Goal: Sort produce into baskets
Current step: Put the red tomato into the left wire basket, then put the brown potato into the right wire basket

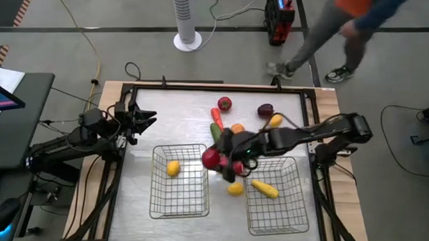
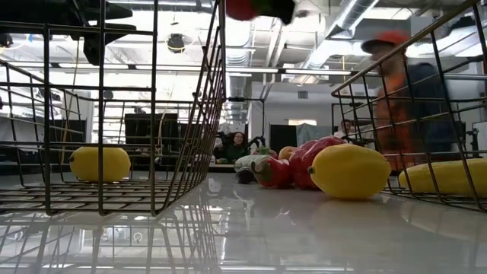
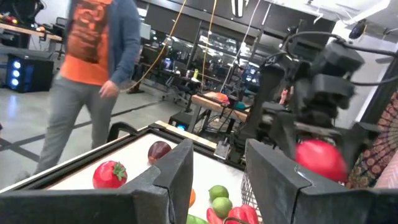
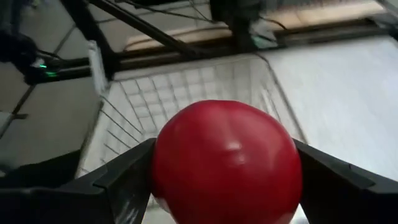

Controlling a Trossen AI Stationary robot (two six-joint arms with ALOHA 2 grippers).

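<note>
We see loose produce crowding the gap between two wire baskets (image 1: 178,193) on a glossy white table (image 1: 168,112); a person (image 1: 346,28) walks behind. Our right gripper (image 1: 214,158) clamps a red ball (image 4: 227,162) above the left basket's edge. The left gripper (image 1: 146,120), fingers spread and empty, waits beside.

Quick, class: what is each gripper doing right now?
Left gripper: open, holding nothing.
Right gripper: closed on a red fruit.
</note>
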